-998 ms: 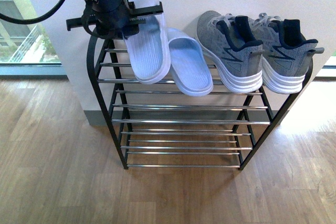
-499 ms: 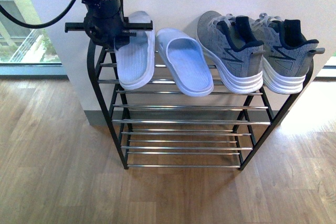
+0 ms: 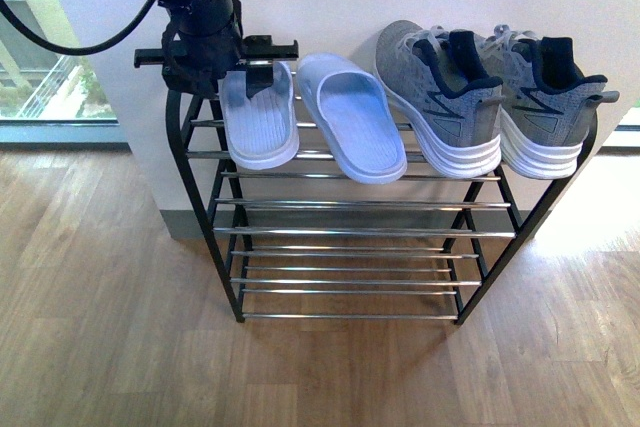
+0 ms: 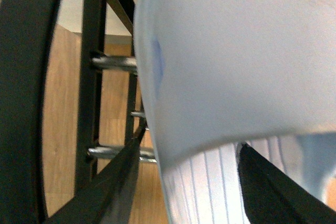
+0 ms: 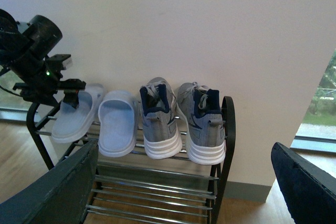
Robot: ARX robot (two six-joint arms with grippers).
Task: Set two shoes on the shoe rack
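You are close to done. Both slides sit on the top tier of the shoe rack: the right slide lies free across the chrome bars, just to the right of your left pincer and beside the grey sneakers, with nothing touching it. The left slide also rests sole-down on the same bars, directly under and in front of that pincer, its heel end hanging slightly past the front bar. What is left, as I judge it, is only to finish opening the left pincer and lift the arm clear.

Your left pincer is opening at the strap end of the left slide. In the front view its black fingers sit on either side of the strap, and the left wrist view shows the pale strap filling the gap, with a dark finger on one side and the other finger on the far side, the ridged footbed just beyond them. The jaws are opening to release the strap. The rack's black side frame runs close beside the pincer on its outer side, so mind it when you withdraw.

Your right pincer hangs well back from the rack, its fingers spread wide with nothing between them.
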